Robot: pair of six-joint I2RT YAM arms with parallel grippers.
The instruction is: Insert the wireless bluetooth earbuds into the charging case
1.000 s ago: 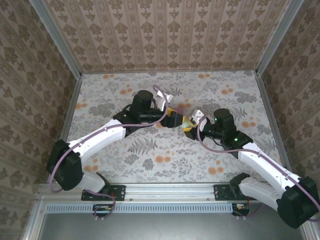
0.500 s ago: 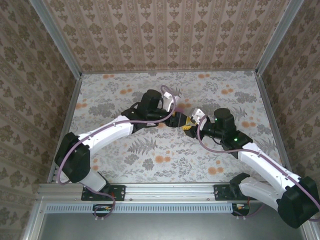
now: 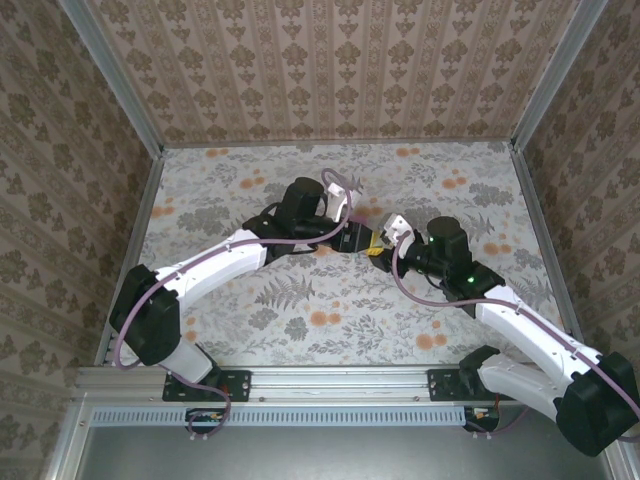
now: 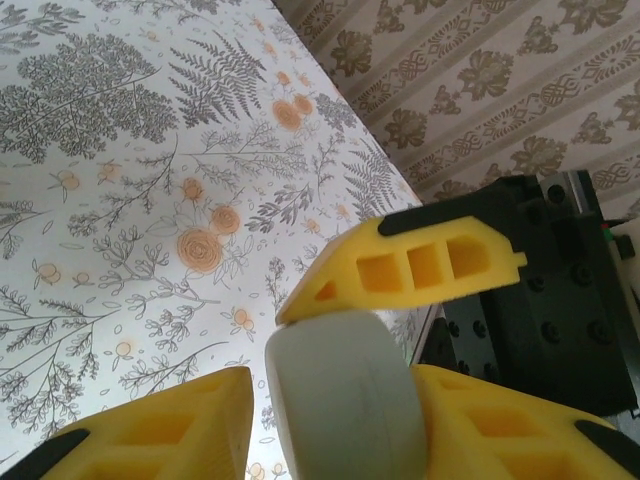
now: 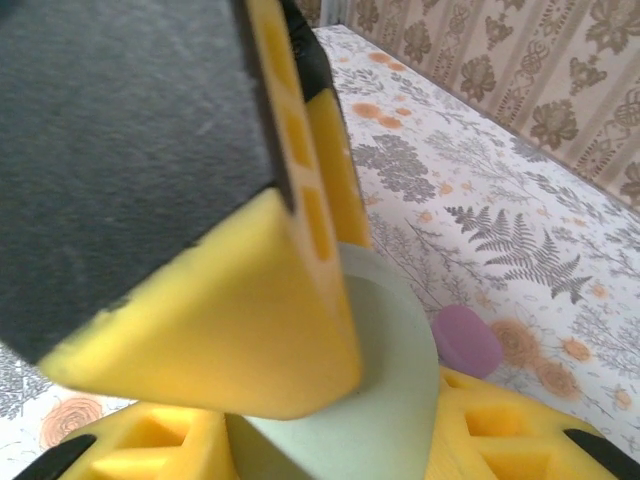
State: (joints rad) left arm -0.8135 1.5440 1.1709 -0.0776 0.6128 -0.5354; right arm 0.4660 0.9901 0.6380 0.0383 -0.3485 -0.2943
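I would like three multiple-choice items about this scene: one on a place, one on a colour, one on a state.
1. The small pink object lies: A in an end effector; B on the table; C on an arm.
2. The fingers are: A blue; B red; C yellow.
3. The right end effector is: A closed on the pale round object; B open, empty; C folded away.
Key: 1B, it rests on the flowered surface; 2C, both wrist views show yellow; 3A, the object sits pinched between its fingers.

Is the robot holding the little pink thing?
No, the pink thing lies on the table beyond the right gripper, which is closed on a pale round thing instead.
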